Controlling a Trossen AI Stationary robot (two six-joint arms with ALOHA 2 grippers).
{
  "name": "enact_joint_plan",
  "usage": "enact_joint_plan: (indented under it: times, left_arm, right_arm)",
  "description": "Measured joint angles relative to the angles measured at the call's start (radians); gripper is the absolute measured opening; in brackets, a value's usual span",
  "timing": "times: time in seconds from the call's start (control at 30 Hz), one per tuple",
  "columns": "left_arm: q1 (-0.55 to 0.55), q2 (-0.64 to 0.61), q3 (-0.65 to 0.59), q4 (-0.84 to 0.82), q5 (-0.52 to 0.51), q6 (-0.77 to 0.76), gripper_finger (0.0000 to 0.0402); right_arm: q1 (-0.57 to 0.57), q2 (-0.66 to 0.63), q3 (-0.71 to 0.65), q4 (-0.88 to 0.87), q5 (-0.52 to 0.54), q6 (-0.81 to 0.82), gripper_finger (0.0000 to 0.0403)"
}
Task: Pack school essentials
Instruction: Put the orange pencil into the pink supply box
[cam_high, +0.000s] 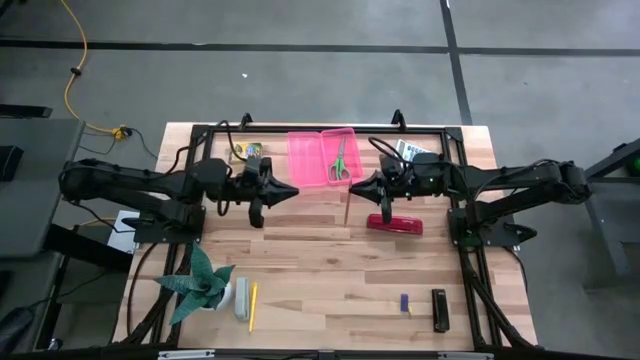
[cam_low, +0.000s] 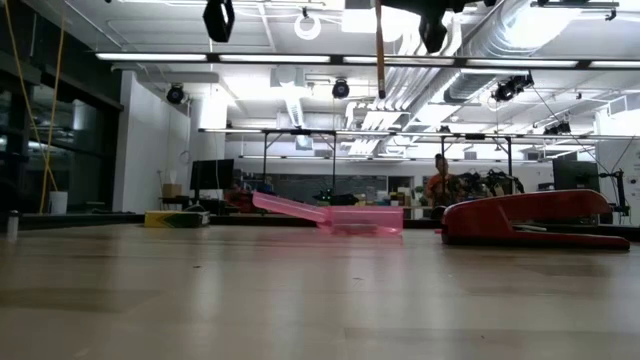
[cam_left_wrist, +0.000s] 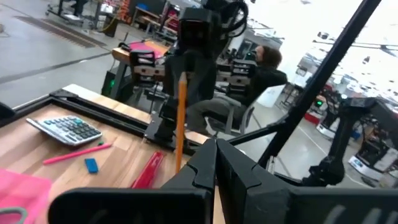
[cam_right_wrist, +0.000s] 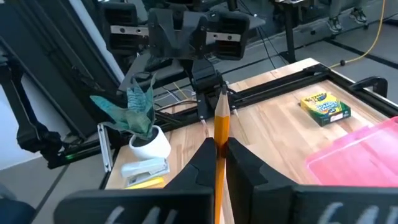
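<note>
Orange pencil (cam_high: 346, 212) hangs upright in the closed right claw (cam_high: 352, 188); the pink case (cam_high: 320, 156) lies just beyond it, nearer this arm than the empty, closed left claw (cam_high: 292, 190).

My wooden surface (cam_high: 320, 270) carries a pink tray (cam_high: 320, 158) at the far middle, a crayon box (cam_high: 246, 152) to its left, a calculator (cam_high: 408, 149) to its right, a red stapler (cam_high: 394, 223) mid-right, and a potted plant (cam_high: 205, 285), yellow pencil (cam_high: 253, 306) and black piece (cam_high: 439, 310) near me.
</note>
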Motion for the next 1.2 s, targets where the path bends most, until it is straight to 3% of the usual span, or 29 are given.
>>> enact_joint_plan:
  times: [0.53,0.7,0.9,1.07,1.2]
  left_arm:
    - [0.001,-0.045,0.0,-0.002,0.027,0.032,0.0]
    - [0.026,-0.1,0.0,-0.011,0.027,0.05,0.0]
    - [0.047,-0.131,0.0,-0.036,0.028,0.051,0.0]
    - [0.047,-0.132,0.0,-0.055,0.027,0.046,0.0]
    - [0.047,-0.132,0.0,-0.058,0.026,0.043,0.0]
  right_arm:
    - [-0.021,0.011,0.003,0.001,0.008,0.005,0.0]
    - [-0.149,0.088,0.109,-0.091,0.024,0.002,0.0]
    - [-0.364,0.291,0.306,-0.192,0.031,-0.042,0.0]
    - [-0.537,0.48,0.386,-0.278,-0.024,0.198,0.0]
    - [-0.602,0.589,0.373,-0.314,-0.082,0.342,0.0]
